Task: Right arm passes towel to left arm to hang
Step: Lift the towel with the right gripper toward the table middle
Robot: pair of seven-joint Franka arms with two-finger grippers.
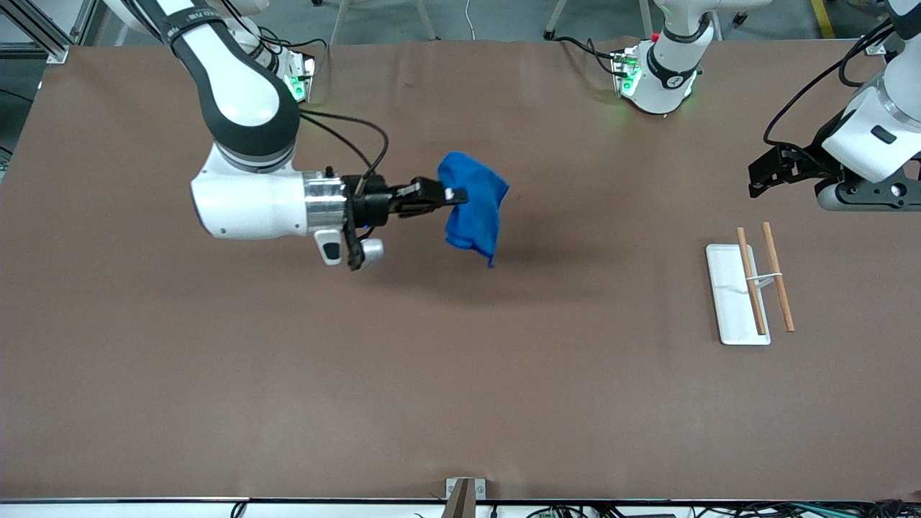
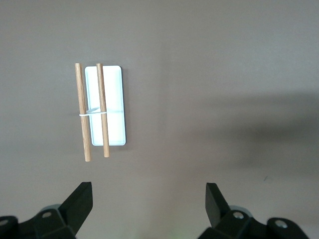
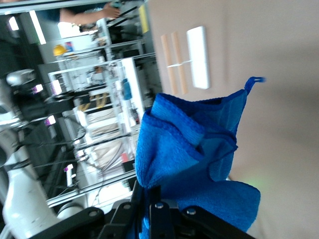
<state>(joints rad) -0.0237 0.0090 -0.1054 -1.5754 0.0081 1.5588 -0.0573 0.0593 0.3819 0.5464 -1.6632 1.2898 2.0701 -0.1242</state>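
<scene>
Over table (image 1: 288, 403), level right gripper (image 1: 452, 196) grips towel (image 1: 475, 216).

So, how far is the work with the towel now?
Done: the right gripper is shut on the towel and holds it in the air over the middle of the table. In hand: carrying it toward the left arm. Left: the handover and the hanging. The left gripper is open over the left arm's end of the table, near the rack, which carries nothing.
</scene>
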